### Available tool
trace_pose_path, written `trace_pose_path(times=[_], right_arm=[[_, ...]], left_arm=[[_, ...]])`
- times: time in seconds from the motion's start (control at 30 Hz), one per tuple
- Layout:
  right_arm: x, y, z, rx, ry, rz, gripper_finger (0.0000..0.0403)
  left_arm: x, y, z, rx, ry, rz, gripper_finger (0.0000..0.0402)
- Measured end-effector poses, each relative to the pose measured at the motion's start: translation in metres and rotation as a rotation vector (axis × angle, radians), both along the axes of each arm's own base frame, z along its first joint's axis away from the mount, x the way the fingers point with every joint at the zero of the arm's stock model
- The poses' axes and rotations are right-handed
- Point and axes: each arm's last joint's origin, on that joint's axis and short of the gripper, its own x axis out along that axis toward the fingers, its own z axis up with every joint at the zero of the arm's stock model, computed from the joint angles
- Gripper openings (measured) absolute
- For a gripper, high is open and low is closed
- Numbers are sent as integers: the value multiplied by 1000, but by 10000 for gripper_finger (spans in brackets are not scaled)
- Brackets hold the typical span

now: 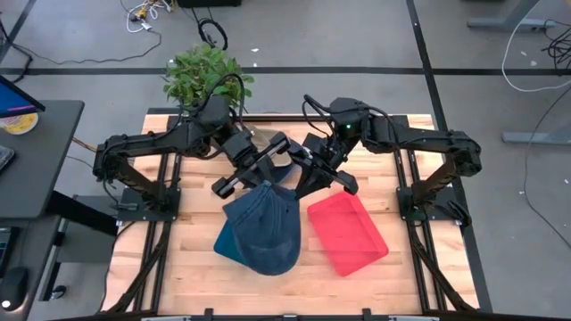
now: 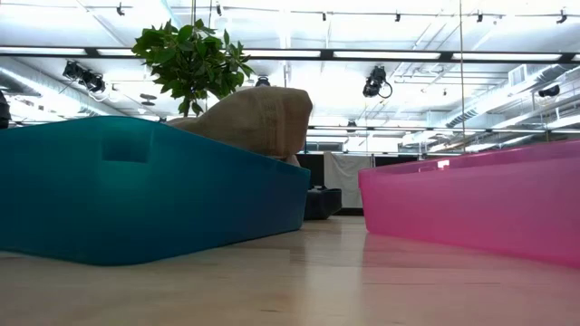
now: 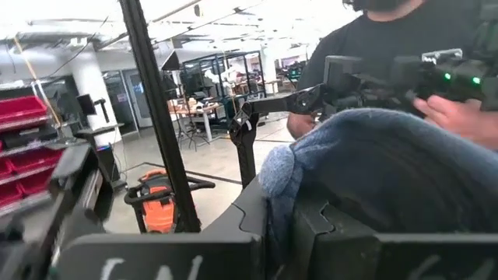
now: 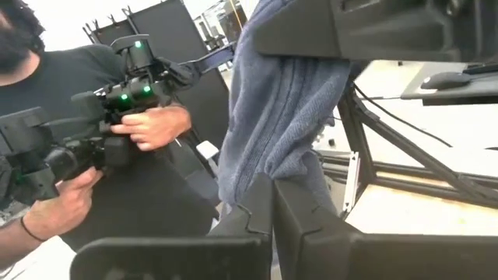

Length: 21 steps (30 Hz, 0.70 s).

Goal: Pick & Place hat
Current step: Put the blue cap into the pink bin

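A: High view: hat (image 1: 264, 227) hangs over the teal bin (image 1: 228, 242), its back edge lifted by both arms. Left end effector (image 1: 268, 169) and right end effector (image 1: 303, 175) meet at that edge, mid-table (image 1: 192, 259). Red bin (image 1: 348, 234) sits just beside, to the right.

B: Low view?

A: Teal bin (image 2: 136, 195) on the left, pink-red bin (image 2: 480, 204) on the right, bare gap between. Neither end effector shows here. A tan lump (image 2: 258, 118) rises behind the teal bin; can't tell what it is.

B: Left wrist?

A: Left end effector (image 3: 284, 233) is clenched on the hat (image 3: 373, 167), cloth bunched between the fingers. Person (image 3: 405, 62) behind, hands on a controller.

B: Right wrist?

A: Right end effector (image 4: 272, 210) is also clamped on the hat (image 4: 280, 109), fabric draping from the pinch. Same person (image 4: 85, 132) in the background.

B: So how to run the carry?

A: My read: mid-transfer, two-arm hold. Move both arms together, keep spacing constant so the cloth doesn't tear free. The crown already clears the bin walls, so no more lift before moving sideways. Release both at once, low over the target.
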Motion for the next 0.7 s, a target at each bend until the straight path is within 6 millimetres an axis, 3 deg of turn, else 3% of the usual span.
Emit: trace_pose_path(times=[0.2, 0.4, 0.53, 0.7], right_arm=[[-23, -3, 12, -24, 2, -38, 1], [-50, -10, 20, -52, 44, -110, 0], [-66, -9, 24, -65, 75, -127, 0], [-78, -8, 28, -67, 82, -137, 0]], left_arm=[[1, 2, 2, -141, 117, 76, 31], [2, 3, 3, -166, 117, 133, 46], [2, 6, 3, -219, 160, 143, 90], [1, 13, 4, -244, 176, 164, 173]])
